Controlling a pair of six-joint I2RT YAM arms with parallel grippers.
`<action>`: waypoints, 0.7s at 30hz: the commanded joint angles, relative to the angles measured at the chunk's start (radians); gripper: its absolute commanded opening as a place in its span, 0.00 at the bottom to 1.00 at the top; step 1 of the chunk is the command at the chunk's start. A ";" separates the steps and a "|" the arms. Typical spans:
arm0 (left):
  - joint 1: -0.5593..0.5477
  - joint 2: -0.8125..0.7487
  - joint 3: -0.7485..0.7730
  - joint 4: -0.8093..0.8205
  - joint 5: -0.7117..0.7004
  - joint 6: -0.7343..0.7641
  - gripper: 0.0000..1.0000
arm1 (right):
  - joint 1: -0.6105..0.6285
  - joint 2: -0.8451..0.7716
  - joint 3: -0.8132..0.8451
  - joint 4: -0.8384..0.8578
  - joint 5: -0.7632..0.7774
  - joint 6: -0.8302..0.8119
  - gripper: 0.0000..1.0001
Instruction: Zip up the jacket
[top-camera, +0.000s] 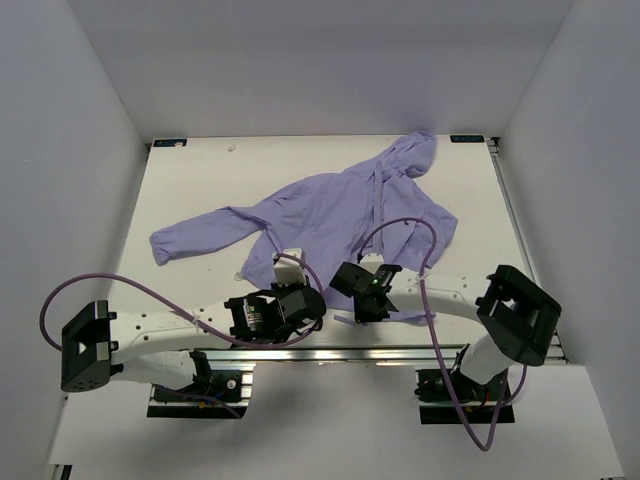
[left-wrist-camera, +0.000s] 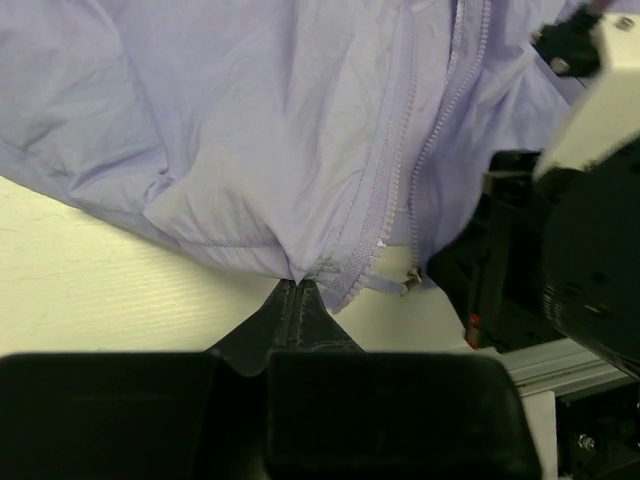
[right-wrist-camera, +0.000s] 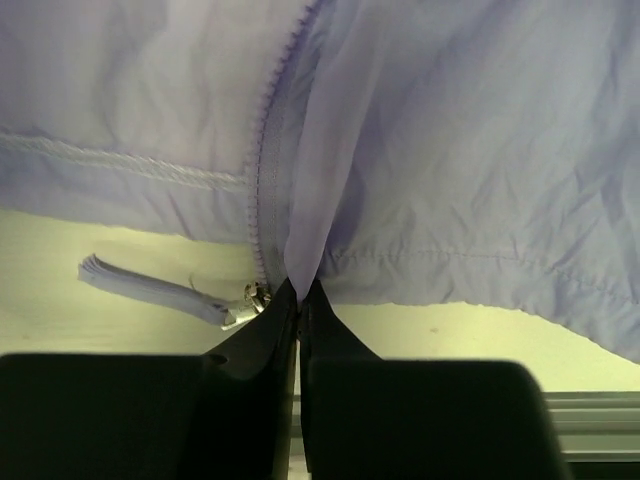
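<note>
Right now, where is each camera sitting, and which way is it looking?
Top: high behind the arms, looking down on the table and jacket; both arms show.
Left wrist: on the left arm, looking past the left hand pinching the hem; the right arm shows too.
Right wrist: on the right arm, looking past the right hand pinching the hem.
Both wrist views share the zipper pull.

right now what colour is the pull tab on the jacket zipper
Pale lavender, same as the jacket; the pull tab shows best in the right wrist view.
</note>
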 joint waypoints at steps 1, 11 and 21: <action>0.004 -0.017 0.011 -0.010 -0.053 -0.009 0.00 | 0.003 -0.114 -0.045 -0.012 0.014 -0.022 0.00; 0.021 0.036 0.103 0.138 -0.036 0.135 0.00 | -0.185 -0.629 -0.373 0.681 -0.374 -0.307 0.00; 0.093 0.098 0.155 0.289 0.036 0.171 0.00 | -0.417 -0.712 -0.469 1.007 -0.702 -0.307 0.00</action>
